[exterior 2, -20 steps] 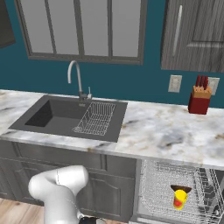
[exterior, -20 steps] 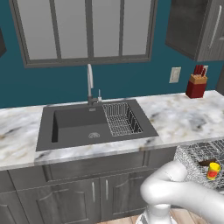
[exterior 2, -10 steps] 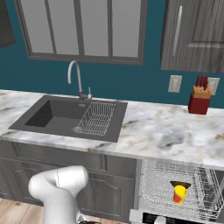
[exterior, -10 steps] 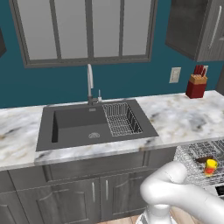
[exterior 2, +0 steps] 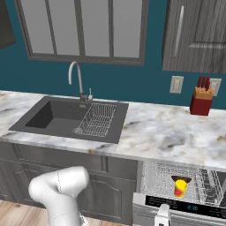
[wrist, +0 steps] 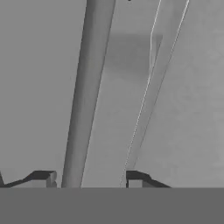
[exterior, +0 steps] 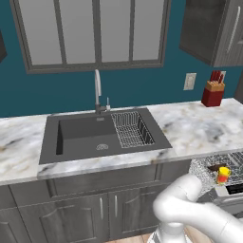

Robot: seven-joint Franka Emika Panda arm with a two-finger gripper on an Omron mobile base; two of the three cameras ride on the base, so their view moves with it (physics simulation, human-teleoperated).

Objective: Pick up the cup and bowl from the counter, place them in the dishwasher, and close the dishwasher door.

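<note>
while the cup and bowl sit in the dishwasher rack, the gripper fingers stand apart astride the door's bar handle.

You see the long white-grey marble tabletop running across the kitchen, with the dark grey sink basin set into its left part and a small silver wire sink basket lying in the basin's right half. A curved silver tap rises at the basin's back edge. Near the tabletop's back right corner stands the red knife block with dark handles. Below the tabletop's front edge, the silver wire-mesh dishwasher rack is pulled out; the small yellow cup with a red band stands in it, touching the shallow dark brown bowl just behind it.
</note>
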